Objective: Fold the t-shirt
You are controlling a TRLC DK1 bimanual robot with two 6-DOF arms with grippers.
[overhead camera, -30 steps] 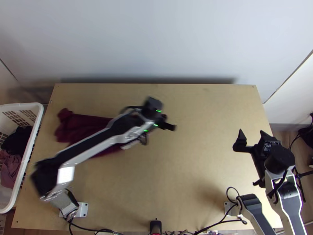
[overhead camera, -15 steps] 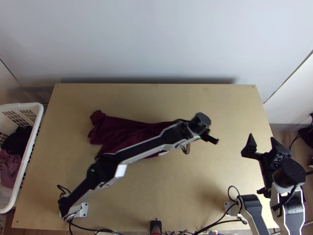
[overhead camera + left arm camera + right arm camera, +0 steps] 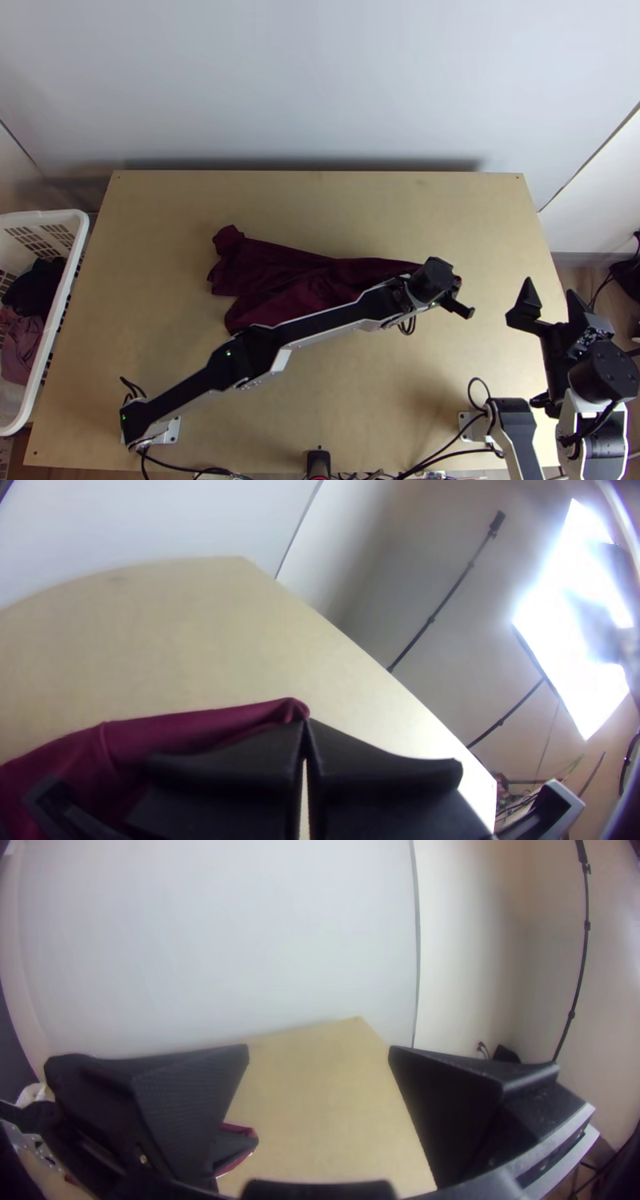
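Nearest, at the right edge of the table (image 3: 360, 400), the right gripper (image 3: 549, 292) stands wide open with nothing in it. A little farther in, right of the table's middle, the left gripper (image 3: 305, 727) is closed on a tip of the t-shirt (image 3: 276, 276); whether that is sleeve or hem, I cannot tell. From there the dark red cloth runs in loose, bunched folds across the table's middle towards its left side, ending in a small crumpled knob.

It should handle as light, soft and limp, with no stiffness to hold a crease, and likely to drag or slide along the smooth table as one piece. One pinched tip will probably only rope it; a second hold on a matching corner, once found, would help spread it. It is hardly fragile, so a firm pinch seems safe.
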